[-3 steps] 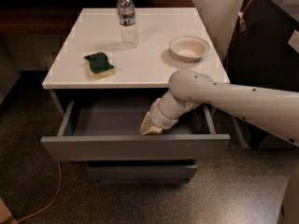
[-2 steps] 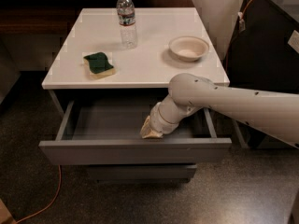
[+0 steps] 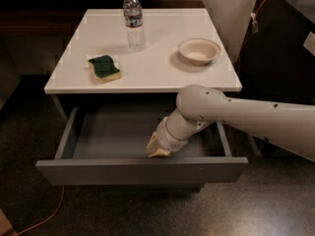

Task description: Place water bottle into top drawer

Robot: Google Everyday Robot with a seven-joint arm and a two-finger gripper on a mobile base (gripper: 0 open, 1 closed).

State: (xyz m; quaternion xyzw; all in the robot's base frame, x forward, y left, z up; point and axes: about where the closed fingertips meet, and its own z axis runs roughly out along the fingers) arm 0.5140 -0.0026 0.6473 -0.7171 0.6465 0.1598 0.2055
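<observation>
The water bottle, clear with a white cap and a pale label, stands upright at the back of the white table top. The top drawer is pulled open below the table, and its shallow grey interior holds no object. My gripper reaches down into the drawer, just behind the front panel, right of the middle. It is far from the bottle.
A green and yellow sponge lies on the left of the table top. A white bowl sits on the right. A dark cabinet stands to the right. An orange cable runs on the floor at the lower left.
The drawer has come out a little further toward the camera, with my gripper moving along behind its front panel. The bottle, sponge and bowl have not moved.
</observation>
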